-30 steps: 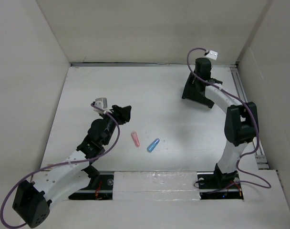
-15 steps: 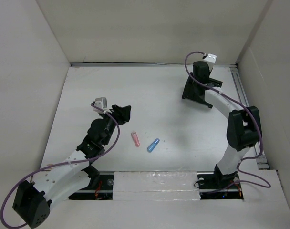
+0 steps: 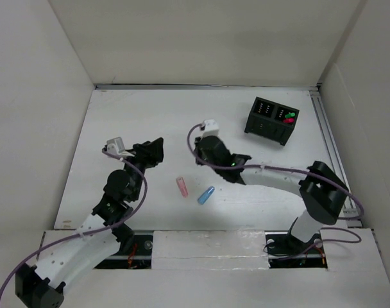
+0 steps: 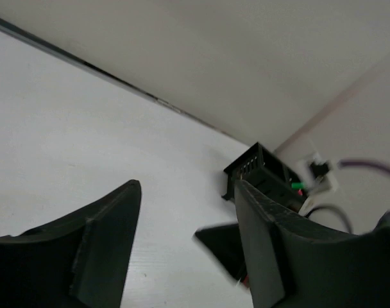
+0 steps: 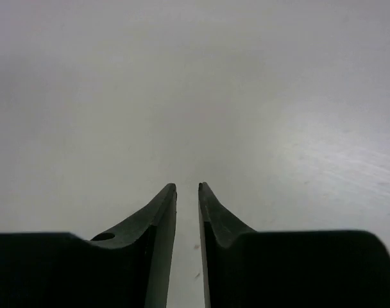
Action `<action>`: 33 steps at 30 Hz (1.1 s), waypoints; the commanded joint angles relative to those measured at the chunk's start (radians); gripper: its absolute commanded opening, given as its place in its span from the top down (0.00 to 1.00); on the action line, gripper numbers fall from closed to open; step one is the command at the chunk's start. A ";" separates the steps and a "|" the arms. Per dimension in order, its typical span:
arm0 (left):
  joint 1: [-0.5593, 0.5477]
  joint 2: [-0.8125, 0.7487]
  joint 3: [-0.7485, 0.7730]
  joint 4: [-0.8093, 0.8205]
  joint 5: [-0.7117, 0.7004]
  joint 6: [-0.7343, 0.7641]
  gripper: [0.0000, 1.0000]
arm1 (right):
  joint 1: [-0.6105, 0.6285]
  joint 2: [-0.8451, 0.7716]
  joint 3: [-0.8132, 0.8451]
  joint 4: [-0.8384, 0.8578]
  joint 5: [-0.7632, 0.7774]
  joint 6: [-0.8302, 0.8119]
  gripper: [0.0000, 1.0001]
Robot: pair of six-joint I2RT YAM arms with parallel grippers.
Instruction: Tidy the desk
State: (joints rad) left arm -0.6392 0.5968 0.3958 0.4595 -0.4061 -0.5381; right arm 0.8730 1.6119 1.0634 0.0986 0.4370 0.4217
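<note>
The desk (image 3: 150, 109) is a white tabletop walled by off-white panels. A pink capsule (image 3: 182, 187) and a blue capsule (image 3: 206, 195) lie side by side near its middle front. My right gripper (image 3: 203, 153) hovers just behind them. In the right wrist view its jaws (image 5: 187, 187) stand almost together, with a thin slit, nothing between them and only bare desk ahead. My left gripper (image 3: 150, 151) hangs left of the capsules. Its fingers (image 4: 115, 218) are spread wide and empty, facing the black box (image 4: 256, 170).
A black two-compartment box (image 3: 272, 120) stands at the back right, with green and red pieces (image 3: 288, 117) in its right compartment. A rail runs along the desk's right edge (image 3: 323, 122). Both arm bases sit at the near edge.
My right arm has swung from over the black box at the back right to the middle of the desk, its jaws narrowing. The box now shows uncovered. My left gripper shifted slightly left.
</note>
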 commanded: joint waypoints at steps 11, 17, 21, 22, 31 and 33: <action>0.004 -0.114 -0.040 -0.016 -0.205 -0.112 0.41 | 0.281 0.269 0.102 -0.183 -0.059 0.118 0.47; 0.004 -0.101 -0.037 -0.012 -0.191 -0.105 0.41 | 0.300 0.351 0.142 -0.221 0.003 0.138 0.63; 0.004 -0.107 -0.035 -0.015 -0.186 -0.103 0.41 | 0.300 0.310 0.122 -0.229 0.072 0.143 0.88; 0.004 -0.111 -0.037 -0.015 -0.185 -0.103 0.41 | 0.300 0.287 0.112 -0.214 0.081 0.140 0.88; -0.005 0.036 0.017 0.041 -0.008 -0.027 0.41 | -0.073 0.025 0.066 -0.171 0.168 0.020 0.86; -0.005 0.139 0.066 0.028 0.065 -0.002 0.40 | -0.175 -0.021 0.066 -0.133 0.086 0.008 0.86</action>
State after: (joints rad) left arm -0.6395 0.6273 0.3851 0.4530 -0.4675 -0.5983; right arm 0.8314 1.6642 1.1191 -0.0948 0.5220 0.4740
